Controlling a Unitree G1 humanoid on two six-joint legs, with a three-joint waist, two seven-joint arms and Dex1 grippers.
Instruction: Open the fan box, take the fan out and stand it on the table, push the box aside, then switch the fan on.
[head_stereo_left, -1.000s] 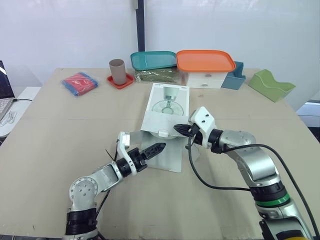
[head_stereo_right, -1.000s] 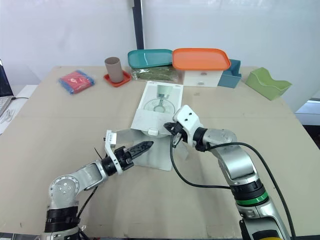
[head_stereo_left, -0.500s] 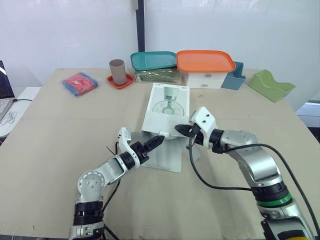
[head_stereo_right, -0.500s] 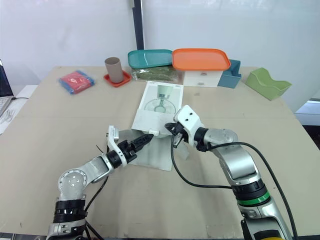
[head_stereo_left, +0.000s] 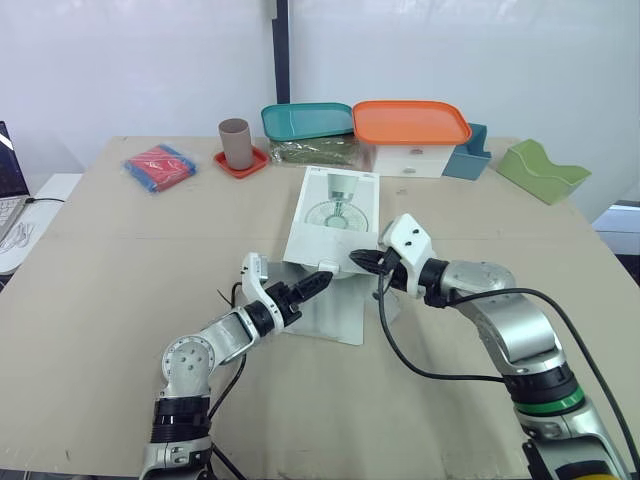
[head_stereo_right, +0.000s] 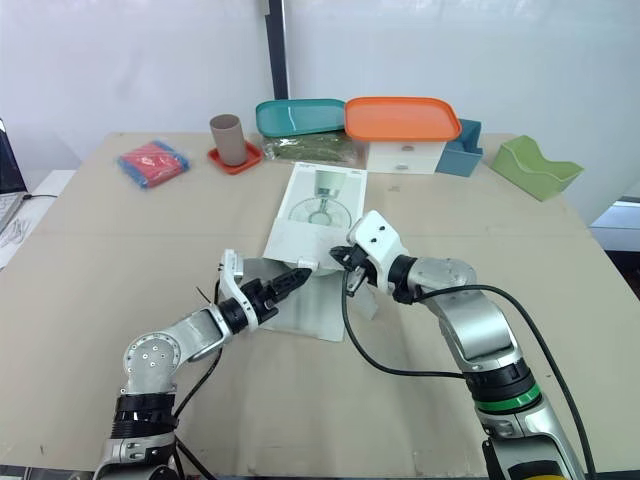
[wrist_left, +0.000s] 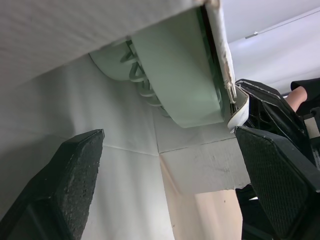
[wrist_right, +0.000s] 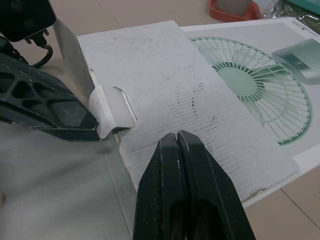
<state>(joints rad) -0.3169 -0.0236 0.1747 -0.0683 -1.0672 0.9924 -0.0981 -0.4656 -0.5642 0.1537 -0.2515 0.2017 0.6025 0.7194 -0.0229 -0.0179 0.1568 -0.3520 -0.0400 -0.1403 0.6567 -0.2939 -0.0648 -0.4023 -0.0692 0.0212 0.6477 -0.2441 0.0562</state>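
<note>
The white fan box lies flat mid-table, its near flap folded down onto the table. My left gripper is open at the box's near mouth. In the left wrist view its fingers stand wide apart in front of the pale green fan, which sits inside under the lid. My right gripper is shut with nothing in it, its tips over the near right corner of the box top. The left gripper sits just below that edge.
Along the back stand a brown cup on a red coaster, a teal tray, an orange-lidded white container, a blue holder and a green holder. A red-blue packet lies back left. A black cable loops near the right arm.
My left gripper has moved forward across the folded-down flap to the box's mouth. The right gripper and the box have stayed put.
</note>
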